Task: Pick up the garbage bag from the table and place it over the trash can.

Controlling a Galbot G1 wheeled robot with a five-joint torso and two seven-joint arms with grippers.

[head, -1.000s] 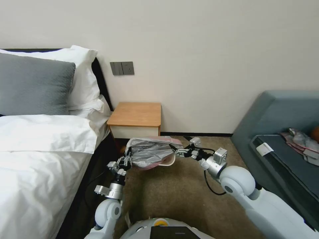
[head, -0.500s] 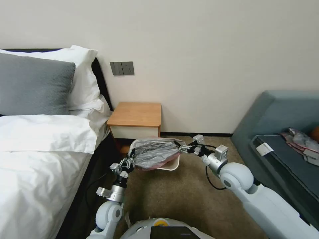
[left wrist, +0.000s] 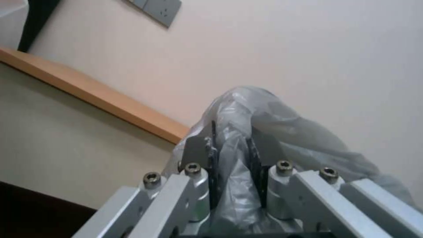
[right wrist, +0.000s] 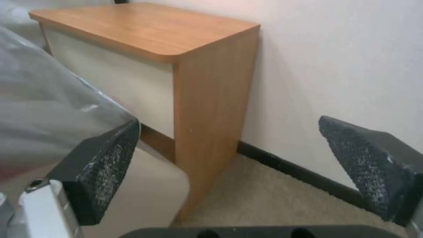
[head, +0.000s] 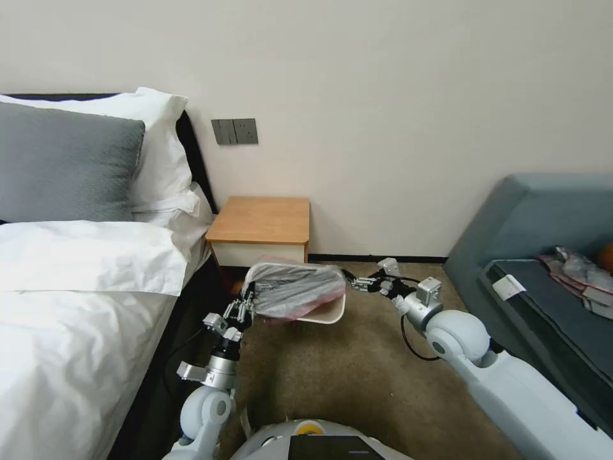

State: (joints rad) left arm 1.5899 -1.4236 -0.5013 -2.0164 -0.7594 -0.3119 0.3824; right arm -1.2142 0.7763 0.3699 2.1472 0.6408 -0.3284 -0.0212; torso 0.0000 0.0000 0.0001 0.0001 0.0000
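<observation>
- Since half a second earlier, the right end effector (head: 350, 282) had drawn back toward the sofa (head: 543, 217), while the bag's right side had settled over the trash can (head: 329, 311).
- Against the wall stood the table (head: 262, 220), its orange-brown top bare, with the bed (head: 76, 275) on the robot's left.
- Above the carpet just in front of the table hung the trash can, its cream rim showing at the near right corner below the plastic.
- Over the can lay the garbage bag, wrinkled and grey, its long axis running left to right between the two arms; it looked draped on top, not yet pulled down around the rim.
- At the bag's left end, the left end effector (left wrist: 233, 155) was pinching a fold of plastic between its pads, seen close in the left wrist view.
- At the bag's right end, the right end effector (right wrist: 229, 165) was spread wide with nothing between its pads, just beside the bag's edge and the can's corner; the bag lay to its left, so any re-grip would likely come from this nearer arm.
</observation>
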